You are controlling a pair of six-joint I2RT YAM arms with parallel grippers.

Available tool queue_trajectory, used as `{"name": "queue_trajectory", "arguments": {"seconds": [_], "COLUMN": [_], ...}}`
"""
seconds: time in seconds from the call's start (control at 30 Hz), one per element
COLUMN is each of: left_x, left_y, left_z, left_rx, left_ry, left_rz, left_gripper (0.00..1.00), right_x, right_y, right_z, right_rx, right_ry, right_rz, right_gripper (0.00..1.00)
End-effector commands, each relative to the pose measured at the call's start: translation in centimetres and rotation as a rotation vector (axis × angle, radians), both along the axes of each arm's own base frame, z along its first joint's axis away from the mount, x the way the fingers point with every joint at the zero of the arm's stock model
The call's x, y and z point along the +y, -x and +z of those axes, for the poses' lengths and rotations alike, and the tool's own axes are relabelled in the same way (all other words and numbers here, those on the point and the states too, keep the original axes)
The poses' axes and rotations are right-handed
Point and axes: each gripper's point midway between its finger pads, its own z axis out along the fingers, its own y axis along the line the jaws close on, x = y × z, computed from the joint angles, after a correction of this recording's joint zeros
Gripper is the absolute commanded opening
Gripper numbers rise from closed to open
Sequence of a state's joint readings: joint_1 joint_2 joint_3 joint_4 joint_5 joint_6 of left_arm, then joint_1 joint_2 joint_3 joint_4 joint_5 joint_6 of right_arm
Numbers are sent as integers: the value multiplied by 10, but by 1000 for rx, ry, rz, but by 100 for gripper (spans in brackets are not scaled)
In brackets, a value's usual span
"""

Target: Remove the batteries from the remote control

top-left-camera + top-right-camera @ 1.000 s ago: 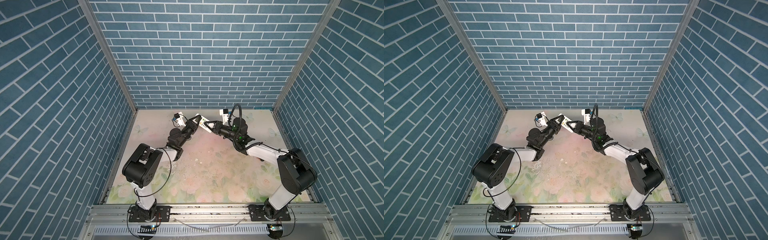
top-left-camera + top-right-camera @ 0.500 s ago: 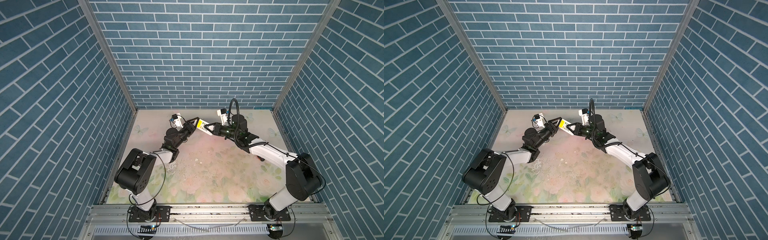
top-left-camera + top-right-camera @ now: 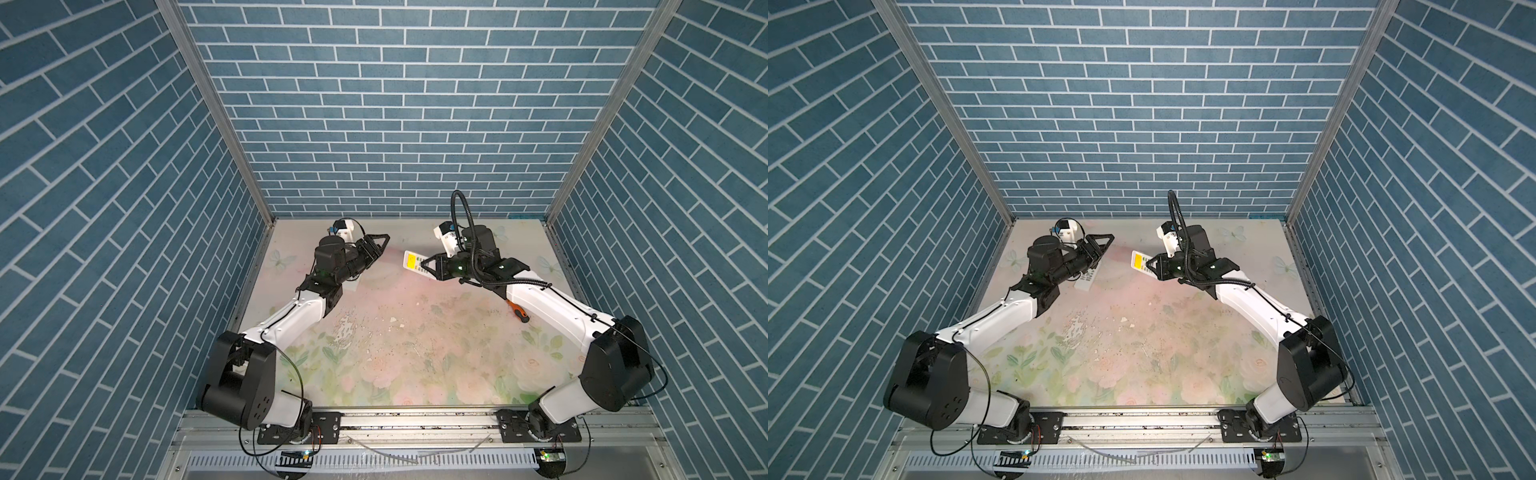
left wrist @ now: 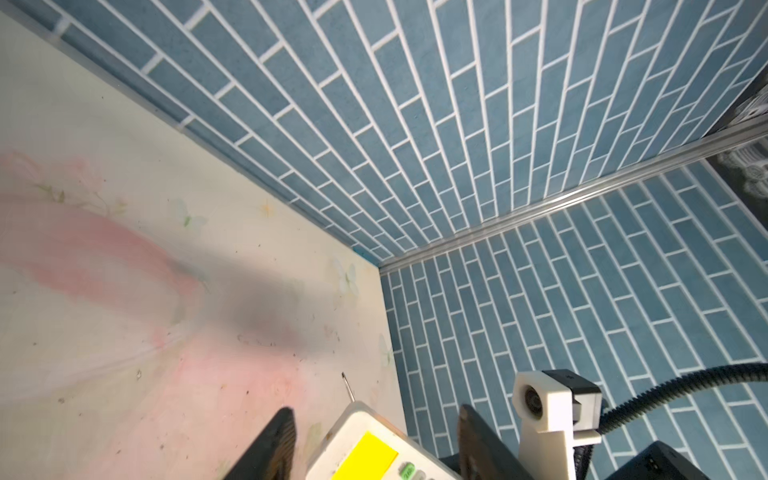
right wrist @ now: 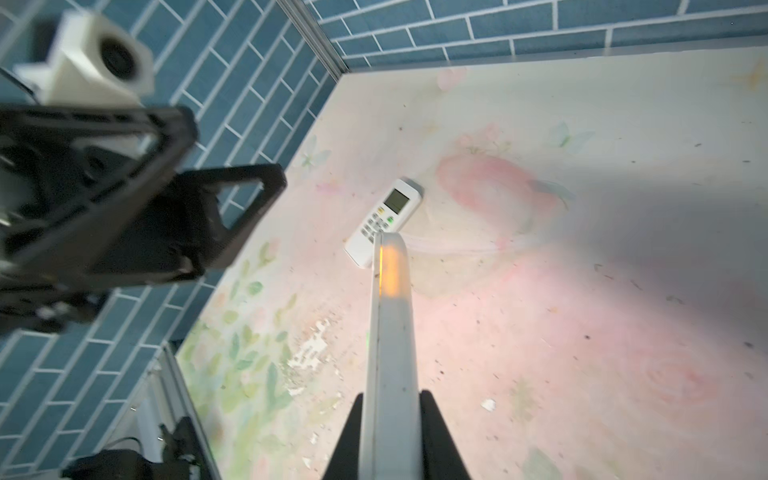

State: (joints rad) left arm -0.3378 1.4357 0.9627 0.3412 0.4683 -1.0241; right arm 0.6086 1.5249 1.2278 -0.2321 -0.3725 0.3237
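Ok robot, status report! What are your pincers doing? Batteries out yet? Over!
Right pincer shut on yellow-tagged remote. Left pincer open, empty. Batteries not in sight. Spare remote lies flat on table.

The tabletop (image 3: pixel 415 316) wears a matt floral print, scuffed and flaked to white at the lower middle of both top views. The remote (image 3: pixel 413 262) right of centre looks like smooth white plastic. The walls (image 3: pixel 395 104) are matt blue brick pattern, the corner post (image 3: pixel 215 104) brushed metal. Left arm (image 3: pixel 293 318) — smooth white shell, matt black joints.

Bright, even top views, dimmer wrist views, soft shadows, foreground blur
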Motion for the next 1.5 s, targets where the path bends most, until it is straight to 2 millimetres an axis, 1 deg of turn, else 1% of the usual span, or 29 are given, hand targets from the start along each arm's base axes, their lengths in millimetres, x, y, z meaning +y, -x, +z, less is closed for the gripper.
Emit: {"name": "queue_trajectory", "arguments": {"seconds": [0.0, 0.13, 0.3, 0.4, 0.6, 0.67, 0.87, 1.07, 1.13, 1.27, 1.37, 1.47], "left_x": [-11, -24, -38, -41, -41, -41, -47, -53, -54, -58, -62, -67], "left_y": [24, 31, 35, 38, 44, 46, 52, 59, 60, 58, 58, 56], "left_z": [-29, -36, -55, -58, -50, -50, -53, -64, -68, -74, -79, -78], "left_rx": [189, 299, 441, 486, 519, 534, 589, 650, 640, 663, 687, 693], "left_ry": [-95, -37, 66, 99, 77, 66, 64, 39, 22, 16, 20, 16], "left_rz": [-139, -226, -284, -299, -317, -325, -358, -372, -382, -387, -396, -406], "left_gripper": [68, 69, 71, 74, 75, 75, 76, 75, 75, 72, 67, 65], "right_x": [-9, -8, -2, -1, 8, 11, 22, 32, 35, 38, 39, 42], "right_y": [7, 18, 30, 31, 34, 35, 32, 32, 33, 36, 38, 39], "right_z": [32, 33, 31, 22, 4, 2, 2, 4, 6, 9, 9, 10], "right_rx": [-217, -303, -388, -436, -483, -497, -539, -571, -584, -607, -620, -635], "right_ry": [155, 240, 371, 504, 650, 669, 690, 695, 689, 695, 707, 719], "right_rz": [77, 136, 202, 215, 269, 280, 289, 304, 308, 317, 326, 330], "right_gripper": [0, 0, 0, 0, 0, 0, 0, 0, 0, 0, 0, 0]}}
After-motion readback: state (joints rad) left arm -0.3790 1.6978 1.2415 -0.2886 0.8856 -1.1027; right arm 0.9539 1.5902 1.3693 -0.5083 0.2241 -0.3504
